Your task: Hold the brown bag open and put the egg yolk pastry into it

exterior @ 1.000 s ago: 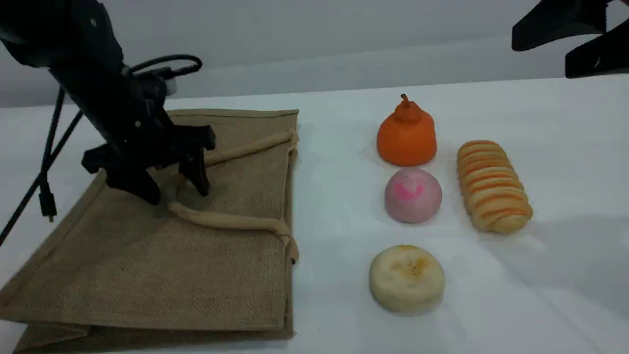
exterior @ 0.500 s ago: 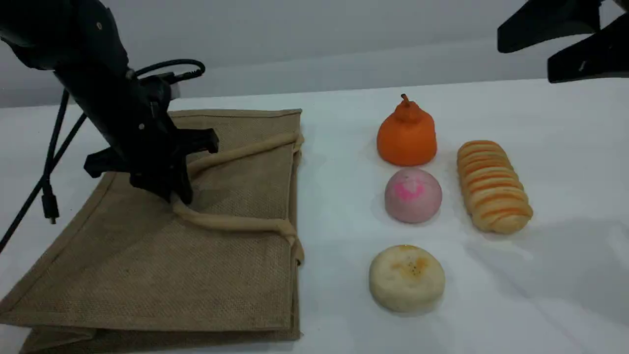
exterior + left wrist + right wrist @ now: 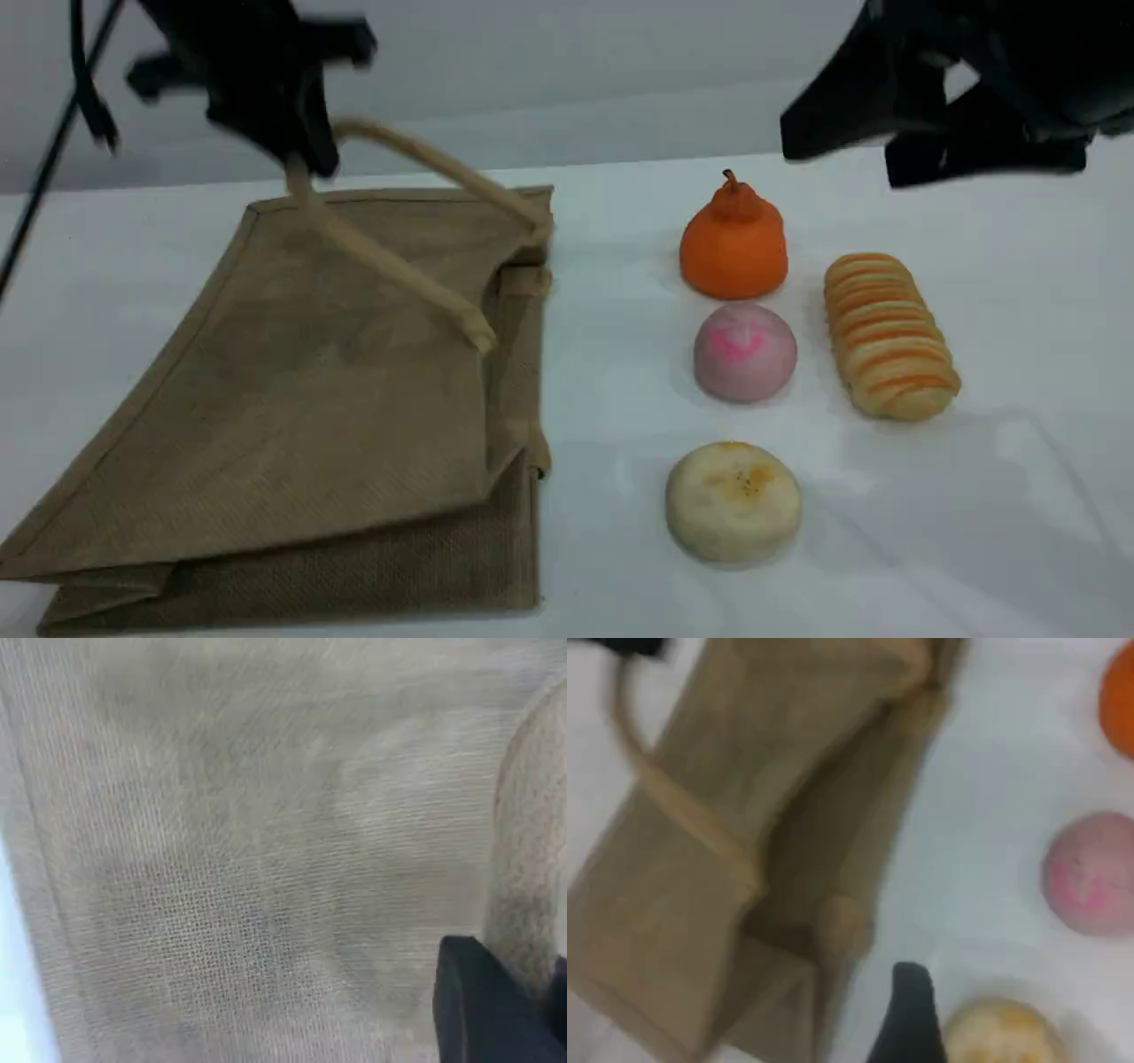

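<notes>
**Desk:** Where is the egg yolk pastry sitting?

**Me:** The egg yolk pastry [image 3: 733, 501] is lying on the worktop [image 3: 974, 496], at the near end of the food row. It is to the right of the brown bag [image 3: 292, 399] and apart from it. Nothing is touching it.

**Desk:** And the bag?

**Me:** It is lying on its side with the mouth [image 3: 815, 868] facing the pastry. My left pincer [image 3: 306, 164] is clamped on the upper handle [image 3: 399, 275] and pulling it taut. The top panel is rising, and a dark gap is showing in the right wrist view.

**Desk:** Which step, then?

**Me:** I am judging it as the holding-open part, with the pick not yet begun. My right pincer [image 3: 837, 159] is hanging above the far side, jaws spread and carrying nothing.

**Desk:** Next?

**Me:** I am planning to bring the right pincer down over the pastry. It needs to clear the pink bun [image 3: 744, 352] just beyond it and close gently on the pastry's sides. The gap is looking narrow, so the left side may need raising first.
</notes>
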Available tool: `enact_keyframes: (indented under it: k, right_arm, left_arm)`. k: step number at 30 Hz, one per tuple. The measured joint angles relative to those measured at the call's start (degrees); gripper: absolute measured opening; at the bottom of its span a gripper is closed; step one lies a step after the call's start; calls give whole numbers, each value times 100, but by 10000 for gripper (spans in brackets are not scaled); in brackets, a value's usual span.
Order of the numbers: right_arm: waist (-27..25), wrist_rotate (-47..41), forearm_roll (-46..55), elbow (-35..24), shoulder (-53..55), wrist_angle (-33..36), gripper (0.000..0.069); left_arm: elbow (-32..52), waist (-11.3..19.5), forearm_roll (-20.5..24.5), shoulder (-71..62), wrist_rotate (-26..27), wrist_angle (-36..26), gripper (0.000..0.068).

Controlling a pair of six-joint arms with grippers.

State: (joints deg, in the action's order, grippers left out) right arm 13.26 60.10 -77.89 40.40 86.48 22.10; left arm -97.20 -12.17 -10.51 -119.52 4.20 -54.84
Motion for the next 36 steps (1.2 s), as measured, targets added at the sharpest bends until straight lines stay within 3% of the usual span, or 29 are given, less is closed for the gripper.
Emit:
enact_keyframes:
  k: [9,14,25,32,36]
  right_arm:
    - [0,202,40,0,1058,146,512]
    - [0,303,-86,0,1547,140,512]
    - [0,896,-536,6,2203,201,512]
    - [124,1567,-1197,6,2291,354,512]
    - [363,1970,-1618,6,2291,56,512]
  left_arm:
    - [-1488,0,-40,446,764,-1528,80]
    - [-2065,0,-377,453,1268,-1547,80]
    - [-2070,0,-1395,488,1969,-1522,80]
    - [-2070,0,-1553,488,2054,-1517,80]
    - [-2070,0,-1557,488,2053,-1517,80]
